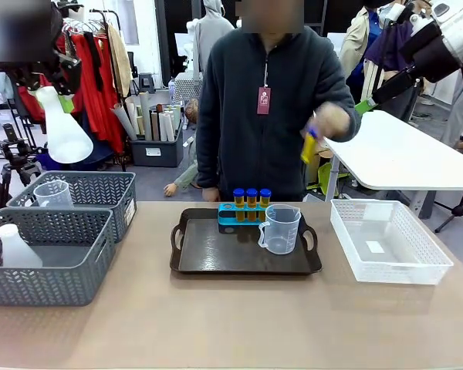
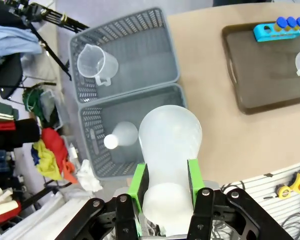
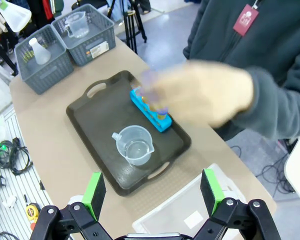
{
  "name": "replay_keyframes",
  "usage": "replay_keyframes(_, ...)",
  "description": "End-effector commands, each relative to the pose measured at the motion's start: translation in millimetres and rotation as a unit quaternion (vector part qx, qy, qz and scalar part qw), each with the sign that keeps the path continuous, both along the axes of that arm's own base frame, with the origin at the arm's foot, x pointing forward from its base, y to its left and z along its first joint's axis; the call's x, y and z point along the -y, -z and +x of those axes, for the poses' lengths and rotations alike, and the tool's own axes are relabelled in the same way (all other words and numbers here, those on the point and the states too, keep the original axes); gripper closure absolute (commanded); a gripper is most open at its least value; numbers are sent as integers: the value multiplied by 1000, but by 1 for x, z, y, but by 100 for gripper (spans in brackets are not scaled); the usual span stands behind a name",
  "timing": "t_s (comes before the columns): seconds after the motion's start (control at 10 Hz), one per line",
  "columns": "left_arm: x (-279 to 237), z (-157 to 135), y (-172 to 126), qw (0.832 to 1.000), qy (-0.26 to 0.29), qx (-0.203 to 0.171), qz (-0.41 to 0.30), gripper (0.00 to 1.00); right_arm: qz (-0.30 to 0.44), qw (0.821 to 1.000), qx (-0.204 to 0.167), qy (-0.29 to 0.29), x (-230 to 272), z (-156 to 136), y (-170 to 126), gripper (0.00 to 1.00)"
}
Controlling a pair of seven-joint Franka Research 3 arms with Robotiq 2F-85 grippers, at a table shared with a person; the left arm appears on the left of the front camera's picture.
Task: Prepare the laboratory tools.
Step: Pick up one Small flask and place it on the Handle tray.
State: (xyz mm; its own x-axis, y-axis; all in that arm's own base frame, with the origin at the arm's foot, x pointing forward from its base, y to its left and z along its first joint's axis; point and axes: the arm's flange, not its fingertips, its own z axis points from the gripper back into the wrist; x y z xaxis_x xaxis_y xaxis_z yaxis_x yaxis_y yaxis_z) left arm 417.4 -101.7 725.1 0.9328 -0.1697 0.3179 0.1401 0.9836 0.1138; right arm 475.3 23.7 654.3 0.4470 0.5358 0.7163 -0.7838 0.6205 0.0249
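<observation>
Room: red clothes point(image 1: 100, 85) hang at 10 o'clock.
Table point(image 1: 216, 324): tan, with a dark tray point(image 1: 216, 258) at its centre.
Flask point(image 1: 64, 139): aloft at 10 o'clock, long axis upright, neck up, clamped by left gripper point(image 2: 166, 170).
Right gripper point(image 3: 152, 185): jaws wide apart, empty.
Beaker point(image 1: 280, 229): upright at the tray's 3 o'clock.
Tubes point(image 1: 251, 197): three upright in a rack point(image 1: 230, 219); fourth tube point(image 1: 309, 145) in person's hand point(image 1: 329, 122).
</observation>
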Motion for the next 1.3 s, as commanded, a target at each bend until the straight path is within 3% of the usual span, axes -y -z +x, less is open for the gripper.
replay_keyframes(0.0, 16, 4, -10, 1000, 24, 17, 6, 100, 9, 1000, 1, -4, 1, -1, -2, 0)
replay_keyframes(0.2, 57, 19, -20, 997, 66, 39, 24, 100, 9, 1000, 1, -4, 1, -1, -2, 0)
replay_keyframes(0.6, 140, 57, -2, 986, 161, 28, 29, 100, 9, 1000, 1, -4, 1, -1, -2, 0)
replay_keyframes(1.2, 207, 89, 26, 973, 227, 20, 35, 100, 9, 1000, 1, -4, 1, -1, -2, 0)
